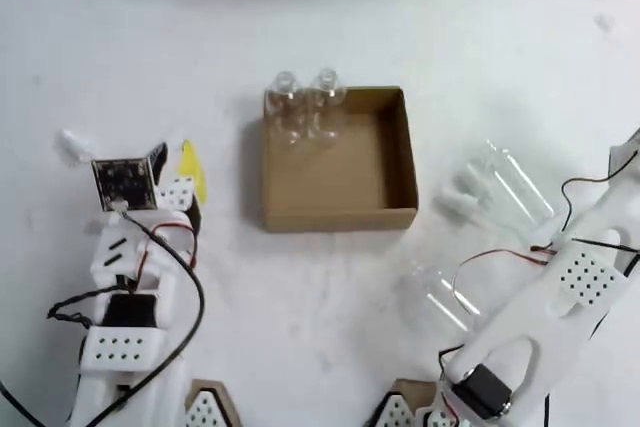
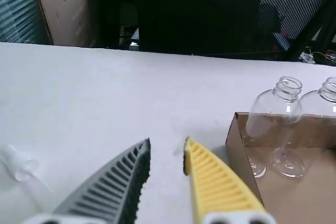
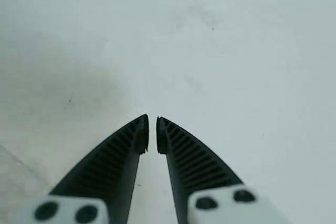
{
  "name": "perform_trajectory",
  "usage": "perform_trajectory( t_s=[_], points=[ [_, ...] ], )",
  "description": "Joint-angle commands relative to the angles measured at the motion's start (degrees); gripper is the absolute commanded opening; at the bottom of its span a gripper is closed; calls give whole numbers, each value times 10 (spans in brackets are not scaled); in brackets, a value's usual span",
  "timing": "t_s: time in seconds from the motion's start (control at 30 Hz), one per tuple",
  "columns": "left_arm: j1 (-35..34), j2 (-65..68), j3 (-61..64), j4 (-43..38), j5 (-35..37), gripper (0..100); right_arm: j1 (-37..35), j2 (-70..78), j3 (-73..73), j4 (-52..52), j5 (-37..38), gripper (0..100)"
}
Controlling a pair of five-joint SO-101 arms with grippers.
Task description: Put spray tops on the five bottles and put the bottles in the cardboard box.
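Note:
The cardboard box (image 1: 390,209) lies open at the table's middle. Two clear bottles (image 1: 287,107) (image 1: 326,102) stand upright in its far left corner, necks open with no tops; the left wrist view shows them too (image 2: 275,114) (image 2: 320,103). More clear bottles lie flat right of the box (image 1: 512,182) (image 1: 440,292), with white spray tops (image 1: 462,197) beside them. My left gripper (image 1: 173,150) (image 2: 167,148) hovers left of the box, open and holding nothing. One spray top (image 1: 72,144) (image 2: 17,165) lies on its far side from the box. My right gripper (image 3: 152,127) is shut over bare table.
The right arm (image 1: 560,297) stretches across the near right corner, close to the lying bottles. Red and black wires (image 1: 500,257) trail beside it. The far table edge (image 2: 157,51) meets a dark background. Open white tabletop lies behind and in front of the box.

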Motion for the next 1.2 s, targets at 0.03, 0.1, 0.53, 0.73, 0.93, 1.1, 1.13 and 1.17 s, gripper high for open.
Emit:
perform_trajectory(
  t_s=[0.03,0.1,0.53,0.73,0.93,1.1,1.13,1.17],
  points=[
    [-3,-11,-7,1,-6,105,2,58,-27,-75,-8,19],
    [-3,-11,-7,1,-6,105,2,95,-27,-102,-8,19],
    [-2,-11,-8,1,-7,105,1,160,-30,-148,-36,19],
    [-2,-11,-9,1,-7,105,-1,-89,-25,33,-108,19],
    [-2,-11,-9,1,-7,105,20,-284,40,43,-157,16],
    [-2,-11,-9,1,-7,105,23,-484,264,42,-156,16],
    [-2,-11,-9,1,-7,105,17,-531,320,41,-156,16],
    [-2,-11,-9,1,-7,105,8,-582,373,40,-153,16]
  ],
)
